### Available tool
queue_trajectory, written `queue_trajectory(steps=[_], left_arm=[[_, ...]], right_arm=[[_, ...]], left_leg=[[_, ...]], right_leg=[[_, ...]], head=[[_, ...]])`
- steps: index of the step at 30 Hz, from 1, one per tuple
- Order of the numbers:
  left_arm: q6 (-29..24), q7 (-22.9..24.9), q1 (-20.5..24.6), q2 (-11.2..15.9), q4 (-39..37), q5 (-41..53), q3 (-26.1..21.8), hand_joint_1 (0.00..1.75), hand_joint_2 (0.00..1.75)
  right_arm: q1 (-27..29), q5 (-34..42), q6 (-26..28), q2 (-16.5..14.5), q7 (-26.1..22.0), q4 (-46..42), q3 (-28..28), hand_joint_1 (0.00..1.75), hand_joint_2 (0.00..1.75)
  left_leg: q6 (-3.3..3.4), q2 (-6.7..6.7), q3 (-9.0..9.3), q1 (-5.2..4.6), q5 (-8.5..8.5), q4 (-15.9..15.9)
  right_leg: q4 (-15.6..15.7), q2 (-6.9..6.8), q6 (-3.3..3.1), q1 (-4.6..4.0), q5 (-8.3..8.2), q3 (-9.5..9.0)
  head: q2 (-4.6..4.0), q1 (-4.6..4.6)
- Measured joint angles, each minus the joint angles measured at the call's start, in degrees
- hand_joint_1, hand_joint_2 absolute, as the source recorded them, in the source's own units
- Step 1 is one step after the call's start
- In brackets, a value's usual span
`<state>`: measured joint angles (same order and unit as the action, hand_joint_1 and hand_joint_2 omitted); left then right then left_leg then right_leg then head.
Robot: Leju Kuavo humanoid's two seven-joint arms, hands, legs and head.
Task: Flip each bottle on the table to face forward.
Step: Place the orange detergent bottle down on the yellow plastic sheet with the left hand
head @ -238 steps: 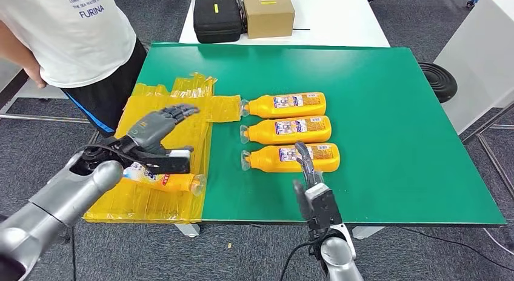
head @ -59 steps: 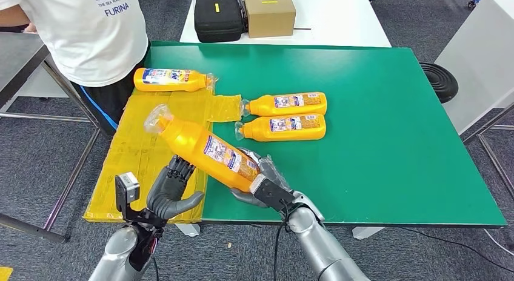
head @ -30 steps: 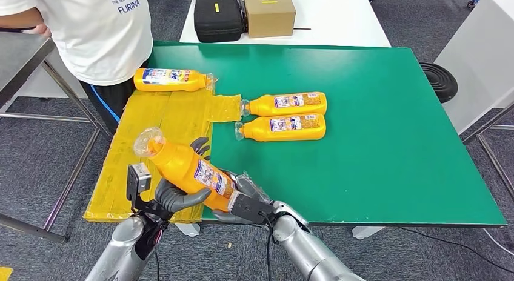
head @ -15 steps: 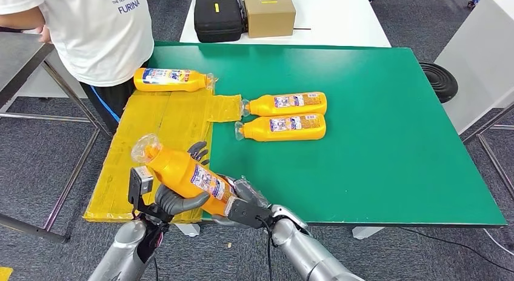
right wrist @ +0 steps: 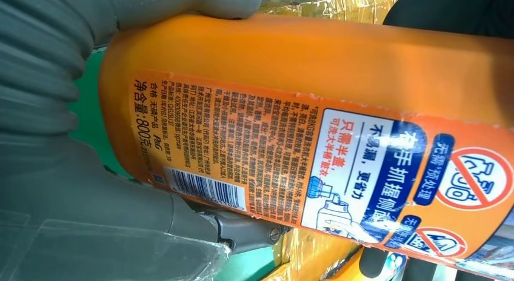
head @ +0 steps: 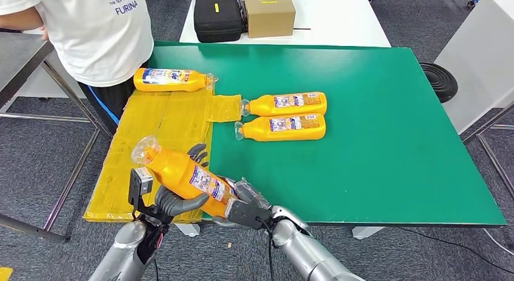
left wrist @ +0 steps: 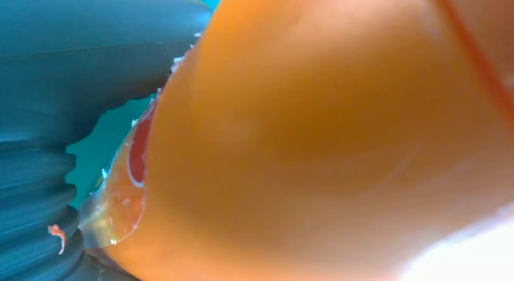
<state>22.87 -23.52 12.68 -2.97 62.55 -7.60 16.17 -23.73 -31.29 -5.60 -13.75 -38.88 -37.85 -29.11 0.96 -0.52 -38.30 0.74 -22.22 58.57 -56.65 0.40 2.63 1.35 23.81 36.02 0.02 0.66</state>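
Observation:
An orange bottle (head: 182, 177) is held tilted in the air over the near edge of the yellow sheet (head: 151, 129), clear cap end up and to the left, back label with barcode showing. My right hand (head: 243, 206) grips its base, and my left hand (head: 176, 199) is open around its middle, thumb in front and fingers behind. In the right wrist view the bottle's back label (right wrist: 303, 142) sits against my right hand (right wrist: 66, 148). In the left wrist view the orange bottle (left wrist: 333, 142) presses against my left hand (left wrist: 66, 81). Two more bottles (head: 285, 103) (head: 282, 128) lie on the green table (head: 376, 142), and another (head: 173, 79) on the sheet.
A person in a white shirt (head: 91, 33) stands at the table's far left corner. A black case (head: 217, 17) and a cardboard box (head: 268, 11) sit on the white table behind. A metal frame (head: 54, 81) runs along the left.
My right hand brought the bottle down and left to my left hand, which is open around its middle. In the last half second almost nothing moved.

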Motion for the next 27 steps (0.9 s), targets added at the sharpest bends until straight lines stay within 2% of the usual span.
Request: queue_trajectory(steps=[5,11,12,16,21,27], left_arm=[[4.3,0.2,-0.1,0.0,0.0,-3.4,-0.5,0.00,1.75],[14.7,-1.4,-0.3,0.2,0.3,-12.9,-1.6,0.02,1.75],[16.5,-1.8,-0.5,0.2,0.5,-14.8,-2.0,0.08,1.75],[19.6,-1.5,-1.6,0.2,2.4,-19.4,-3.1,1.06,1.75],[21.7,-1.0,-2.7,0.2,4.2,-22.7,-4.0,1.70,1.75],[23.3,-0.8,-3.2,0.2,5.0,-23.7,-5.1,1.75,1.75]], right_arm=[[0.0,0.0,0.0,0.0,-0.3,0.2,-0.1,1.75,1.75],[-0.1,-0.2,-0.9,0.0,-0.9,0.7,-0.7,1.75,1.75],[-0.2,-0.3,-1.1,0.0,-1.0,0.9,-0.9,1.75,1.75],[-0.9,-0.3,-1.6,0.0,-1.2,1.6,-1.6,1.75,1.75],[-1.9,-0.3,-1.7,-0.2,-1.4,2.4,-2.6,1.75,1.75],[-2.6,-0.4,-1.7,-0.5,-1.8,3.4,-3.1,1.75,1.75]], left_leg=[[0.00,0.00,-0.01,0.00,0.00,0.0],[0.00,0.00,0.00,0.00,0.00,0.0],[0.00,0.00,0.00,0.00,0.00,0.0],[0.00,0.01,0.00,0.00,0.00,0.0],[0.00,0.04,0.01,0.00,0.00,0.0],[0.00,0.06,0.02,0.00,0.00,0.0]], right_leg=[[0.0,0.00,0.00,0.00,0.00,0.00],[0.0,0.00,0.00,0.00,0.00,-0.01],[0.0,0.01,0.00,0.00,0.00,0.00],[0.0,0.01,-0.01,0.00,0.01,0.00],[0.0,0.01,-0.01,0.00,0.01,0.02],[0.0,0.03,-0.01,0.00,0.00,0.05]], head=[[0.00,0.01],[0.00,0.01],[0.00,0.01],[0.00,0.01],[0.00,0.01],[0.00,0.02]])
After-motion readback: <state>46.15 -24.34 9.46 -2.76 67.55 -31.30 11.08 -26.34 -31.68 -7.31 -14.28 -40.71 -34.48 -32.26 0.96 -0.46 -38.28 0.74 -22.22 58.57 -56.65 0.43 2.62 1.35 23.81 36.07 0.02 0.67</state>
